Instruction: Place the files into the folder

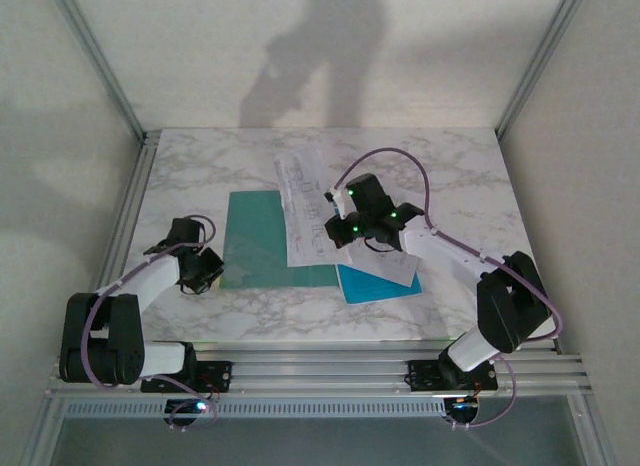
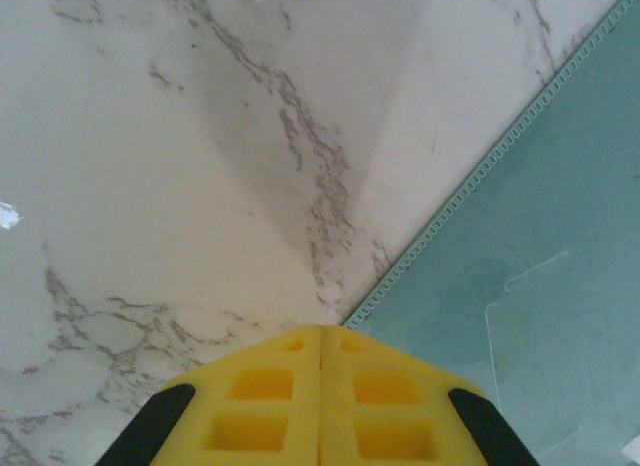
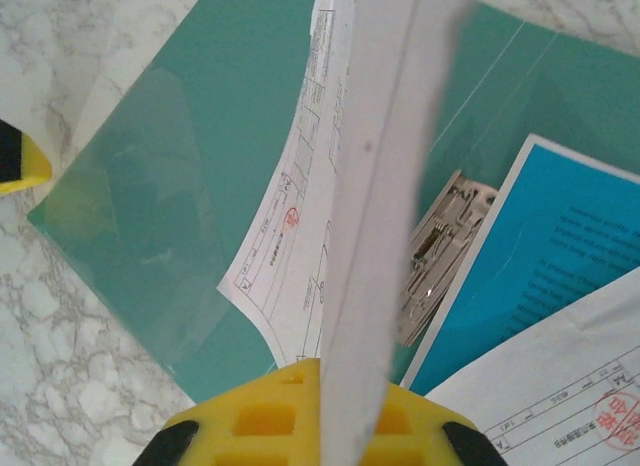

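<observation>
Tool, right: the right gripper was clamped on one edge of a thin white printed paper sheet. It held that edge up off the surface, probably so the page could be steered onto the folder.
Tool, left: the left gripper had its yellow fingers pressed flat together with nothing between them. It hung low over bare marble just beside the folder's left edge, likely to steady that side while the other arm shifted paper.
Surface: the white, grey-veined marble tabletop carried everything.
Folder: the thin dark teal-green card folder lay open and flat, left of the tabletop's centre, with a clear pocket on its left leaf, ready to take sheets.
Held page: it crossed the folder's right part and stuck out past the folder towards the tabletop's far edge, so it was not yet squared inside.
Second page: a white stamped sheet lay right of the folder, towards the near edge, on top of the blue one.
Blue page: the bright cyan-blue paper sheet overlapped the folder's right leaf.
Clip: a silver metal clamp sat on the folder's inside, partly covered by the blue page, so the pages probably belong at it.
</observation>
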Robot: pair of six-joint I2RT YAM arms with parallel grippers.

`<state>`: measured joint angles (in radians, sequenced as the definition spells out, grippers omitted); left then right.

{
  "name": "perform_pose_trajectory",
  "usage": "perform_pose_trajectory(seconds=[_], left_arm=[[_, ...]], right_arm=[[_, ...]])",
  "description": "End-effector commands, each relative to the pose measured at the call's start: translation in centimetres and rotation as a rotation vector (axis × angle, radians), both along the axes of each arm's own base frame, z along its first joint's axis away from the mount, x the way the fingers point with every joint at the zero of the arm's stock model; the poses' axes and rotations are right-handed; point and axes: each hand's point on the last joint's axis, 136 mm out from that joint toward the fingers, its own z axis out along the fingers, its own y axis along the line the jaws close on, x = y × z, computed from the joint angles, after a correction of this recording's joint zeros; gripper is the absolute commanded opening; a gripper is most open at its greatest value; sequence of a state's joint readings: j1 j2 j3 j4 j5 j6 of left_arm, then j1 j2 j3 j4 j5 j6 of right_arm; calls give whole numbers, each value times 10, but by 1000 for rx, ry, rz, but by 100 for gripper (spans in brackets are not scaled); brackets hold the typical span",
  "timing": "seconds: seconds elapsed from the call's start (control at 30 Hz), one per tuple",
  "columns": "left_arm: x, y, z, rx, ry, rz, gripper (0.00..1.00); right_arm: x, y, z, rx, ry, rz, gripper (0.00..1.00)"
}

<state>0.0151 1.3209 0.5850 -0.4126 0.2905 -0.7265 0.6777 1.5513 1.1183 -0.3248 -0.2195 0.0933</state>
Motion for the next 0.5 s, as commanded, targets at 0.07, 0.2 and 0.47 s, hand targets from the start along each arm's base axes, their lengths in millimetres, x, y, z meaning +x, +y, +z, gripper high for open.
perform_pose_trajectory(seconds=[0.07, 0.2, 0.47], left_arm=[[-4, -2, -1, -17, 3, -11, 6], [-5, -3, -3, -22, 6, -16, 6], [-10, 1, -6, 3, 19, -24, 5]], right_arm=[[-12, 11, 4, 60, 20, 39, 0], [-15, 16, -2, 97, 63, 43, 0], [-16, 25, -22, 182, 191, 27, 0]])
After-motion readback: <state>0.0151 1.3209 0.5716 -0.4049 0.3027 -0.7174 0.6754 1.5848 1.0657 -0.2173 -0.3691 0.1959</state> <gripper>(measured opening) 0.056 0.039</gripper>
